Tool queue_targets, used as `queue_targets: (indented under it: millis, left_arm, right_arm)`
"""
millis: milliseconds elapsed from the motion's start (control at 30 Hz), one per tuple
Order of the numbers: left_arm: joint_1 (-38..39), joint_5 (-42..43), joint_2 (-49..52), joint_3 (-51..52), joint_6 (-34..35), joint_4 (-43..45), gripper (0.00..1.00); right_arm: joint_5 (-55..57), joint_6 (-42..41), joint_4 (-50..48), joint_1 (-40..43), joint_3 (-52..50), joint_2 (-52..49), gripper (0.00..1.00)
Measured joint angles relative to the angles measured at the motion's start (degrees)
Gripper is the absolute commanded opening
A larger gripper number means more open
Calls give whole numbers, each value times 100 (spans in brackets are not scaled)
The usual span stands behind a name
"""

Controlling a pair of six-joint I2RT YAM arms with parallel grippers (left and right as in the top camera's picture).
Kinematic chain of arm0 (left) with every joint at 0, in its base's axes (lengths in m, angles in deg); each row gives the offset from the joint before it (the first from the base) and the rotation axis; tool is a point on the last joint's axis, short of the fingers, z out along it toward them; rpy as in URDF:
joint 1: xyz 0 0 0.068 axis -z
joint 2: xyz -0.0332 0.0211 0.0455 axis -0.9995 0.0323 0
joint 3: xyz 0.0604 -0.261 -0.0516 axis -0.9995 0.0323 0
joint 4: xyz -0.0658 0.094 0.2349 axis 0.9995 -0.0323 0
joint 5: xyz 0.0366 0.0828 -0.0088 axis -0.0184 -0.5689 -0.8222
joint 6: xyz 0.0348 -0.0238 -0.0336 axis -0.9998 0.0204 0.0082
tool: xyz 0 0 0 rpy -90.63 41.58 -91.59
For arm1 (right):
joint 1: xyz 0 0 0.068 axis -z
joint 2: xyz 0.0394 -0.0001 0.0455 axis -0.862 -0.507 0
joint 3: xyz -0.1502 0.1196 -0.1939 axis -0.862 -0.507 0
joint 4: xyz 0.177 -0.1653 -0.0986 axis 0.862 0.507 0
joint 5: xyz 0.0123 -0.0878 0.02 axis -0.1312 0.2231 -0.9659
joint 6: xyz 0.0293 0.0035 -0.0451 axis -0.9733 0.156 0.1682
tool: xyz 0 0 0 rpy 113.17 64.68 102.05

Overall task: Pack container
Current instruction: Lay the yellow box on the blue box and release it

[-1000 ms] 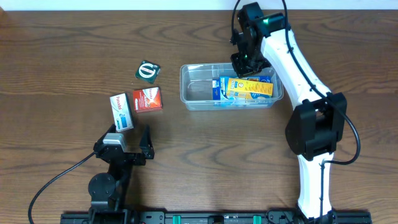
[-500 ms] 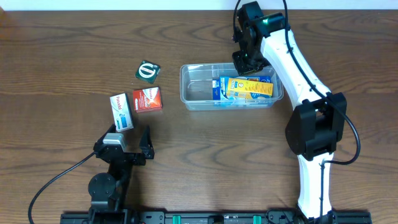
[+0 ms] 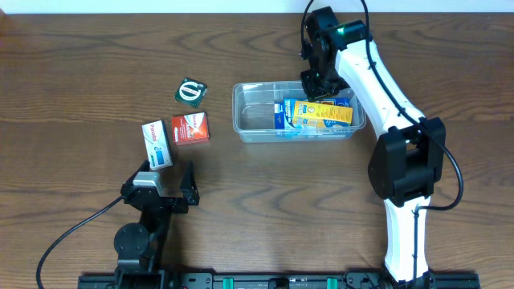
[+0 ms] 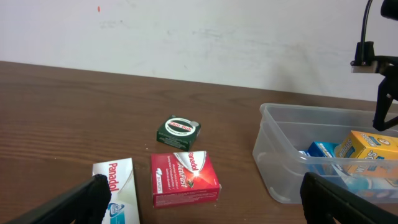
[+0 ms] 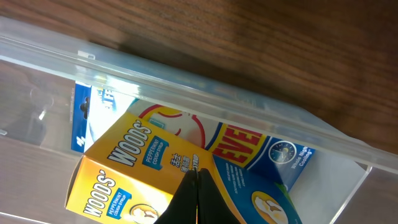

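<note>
The clear plastic container (image 3: 257, 120) sits at the table's middle right; it also shows in the left wrist view (image 4: 280, 168) and the right wrist view (image 5: 186, 68). Inside lie a yellow Woods' box (image 3: 325, 112) (image 5: 124, 174) and a blue box (image 3: 283, 114) (image 5: 255, 146). My right gripper (image 3: 315, 87) (image 5: 196, 180) is shut and empty, just above the Woods' box at the container's far rim. A red box (image 3: 190, 128) (image 4: 183, 177), a white Panadol box (image 3: 157, 143) (image 4: 115, 190) and a green box (image 3: 190, 91) (image 4: 179, 129) lie left of the container. My left gripper (image 3: 170, 193) is open, raised near the front.
A white wall (image 4: 186, 31) stands beyond the table's far edge. The right arm (image 3: 377, 72) reaches over the container's right end. Bare wood table (image 3: 80, 64) spreads around the loose boxes.
My right gripper has barely moved. Nothing else moved.
</note>
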Motion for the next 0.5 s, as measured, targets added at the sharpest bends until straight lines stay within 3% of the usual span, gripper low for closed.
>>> queue_targets:
  millis: [500]
  left_arm:
    - [0, 0, 0, 0, 0, 0, 98]
  right_arm:
    - [4, 116, 328, -105, -22, 0, 1]
